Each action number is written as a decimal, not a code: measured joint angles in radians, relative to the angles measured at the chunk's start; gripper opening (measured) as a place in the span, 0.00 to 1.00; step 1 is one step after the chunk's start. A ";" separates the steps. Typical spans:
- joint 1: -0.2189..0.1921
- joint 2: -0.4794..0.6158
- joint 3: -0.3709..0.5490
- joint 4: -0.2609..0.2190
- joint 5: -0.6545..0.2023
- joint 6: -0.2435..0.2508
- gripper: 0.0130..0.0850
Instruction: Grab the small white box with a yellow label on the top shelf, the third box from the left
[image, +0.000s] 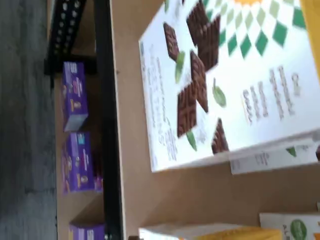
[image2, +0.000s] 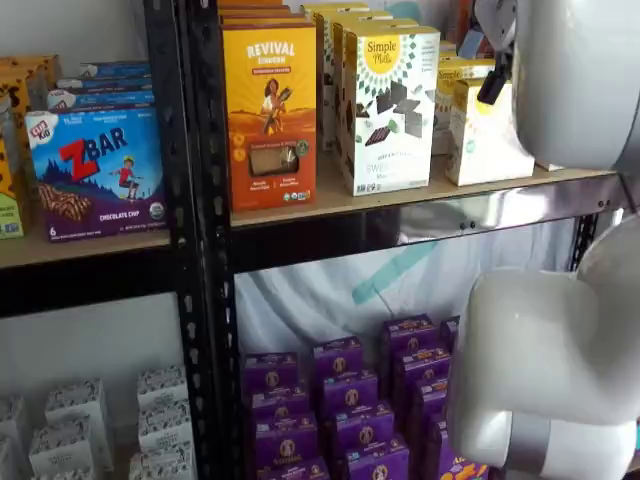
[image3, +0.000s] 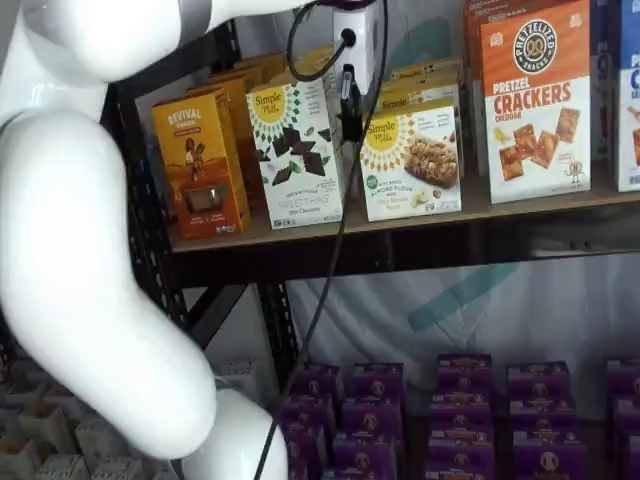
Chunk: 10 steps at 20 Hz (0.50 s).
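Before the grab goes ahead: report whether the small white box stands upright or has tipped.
Upright. In a shelf view the small white box stands on its base on the top shelf, label facing forward, sunburst uppermost.

Orange Revival box (image3: 199, 165) is standing upright beside the taller white Simple Mills box (image3: 296, 153), dark cookie pieces showing on its front. Orange-and-white cracker box (image3: 536, 102) is sitting further along. Purple boxes (image3: 455, 415) are filling the lower level. Blue ZBar carton (image2: 97, 172) is occupying the neighbouring bay.

Narrow gap between tall Simple Mills box (image3: 297, 150) and small white box (image3: 413, 160)
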<state>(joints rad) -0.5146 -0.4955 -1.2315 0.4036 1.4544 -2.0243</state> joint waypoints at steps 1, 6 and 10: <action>0.004 0.013 -0.002 -0.009 -0.011 -0.003 1.00; 0.016 0.104 -0.073 -0.058 0.041 0.004 1.00; 0.026 0.159 -0.136 -0.097 0.098 0.014 1.00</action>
<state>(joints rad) -0.4883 -0.3367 -1.3672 0.3063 1.5520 -2.0104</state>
